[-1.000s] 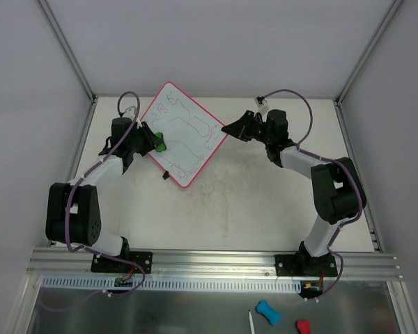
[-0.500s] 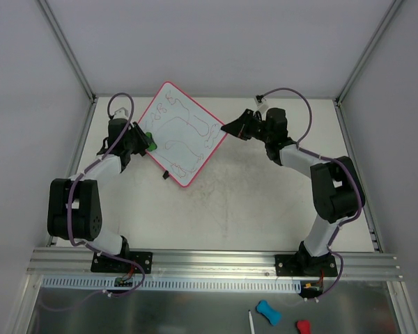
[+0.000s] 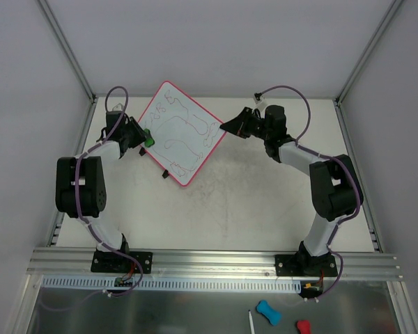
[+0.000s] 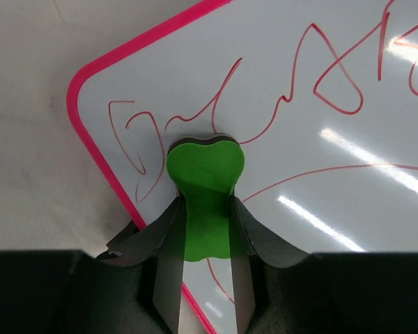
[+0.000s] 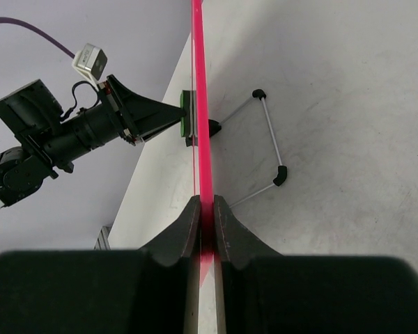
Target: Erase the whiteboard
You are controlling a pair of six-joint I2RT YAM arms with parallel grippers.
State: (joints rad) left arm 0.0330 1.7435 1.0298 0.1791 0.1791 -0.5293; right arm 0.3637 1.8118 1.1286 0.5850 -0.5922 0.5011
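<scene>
Clamping the whiteboard [image 3: 183,136] by its pink rim, the right gripper [image 5: 204,203] steadies it on edge on the table [image 3: 265,202], apparently so the left gripper [image 4: 205,205], clenched on a green eraser [image 4: 204,167] pressed to the whiteboard's face just ahead, can scrub the red scribbles [image 4: 334,90].

Bright, even light, faint soft shadows, white glare streaks on the whiteboard [image 4: 376,202], wrist-view foregrounds blurred.

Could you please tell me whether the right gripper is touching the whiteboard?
Touching. The right wrist view looks along the board's edge and shows the right gripper with both fingers closed on the whiteboard's pink rim, with no gap on either side.
</scene>
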